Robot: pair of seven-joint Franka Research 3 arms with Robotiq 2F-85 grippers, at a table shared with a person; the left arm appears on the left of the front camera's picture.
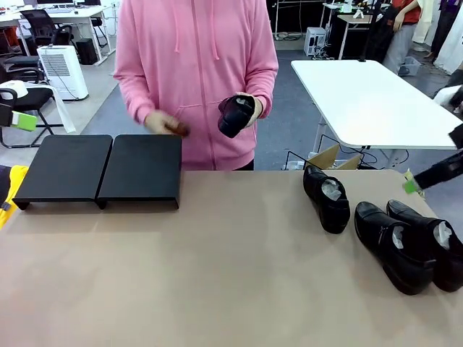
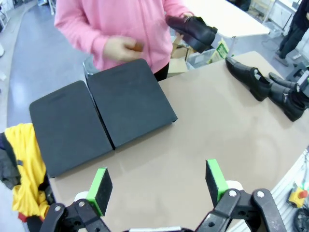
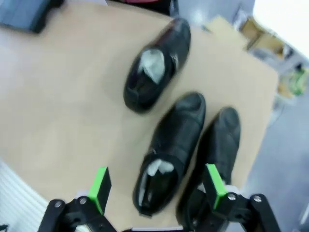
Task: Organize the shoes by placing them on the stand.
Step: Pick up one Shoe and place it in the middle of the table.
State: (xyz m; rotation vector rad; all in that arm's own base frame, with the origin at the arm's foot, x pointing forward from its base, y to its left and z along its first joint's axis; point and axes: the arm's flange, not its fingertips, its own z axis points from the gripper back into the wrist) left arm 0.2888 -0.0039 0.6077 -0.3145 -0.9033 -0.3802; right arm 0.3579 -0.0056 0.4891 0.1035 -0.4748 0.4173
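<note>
Three black shoes lie at the table's right: one apart (image 1: 327,196), and a pair side by side (image 1: 391,246) (image 1: 436,242). A person in a pink hoodie holds another black shoe (image 1: 236,114) above the far edge. The black stand (image 1: 141,168), two platforms side by side, sits at the far left with nothing on it. My left gripper (image 2: 157,186) hangs open over bare table, short of the stand (image 2: 130,99). My right gripper (image 3: 157,187) is open above the pair, over the shoe (image 3: 171,150) nearest it, with the single shoe (image 3: 157,65) beyond. One of its green pads (image 1: 411,186) shows at the right edge.
The person's other hand holds a small brown brush (image 1: 176,129). A yellow cloth (image 2: 24,159) hangs off the table's left side. A cardboard box (image 1: 329,157) and a white table (image 1: 376,101) stand behind the far right edge. The table's middle (image 1: 217,260) is bare.
</note>
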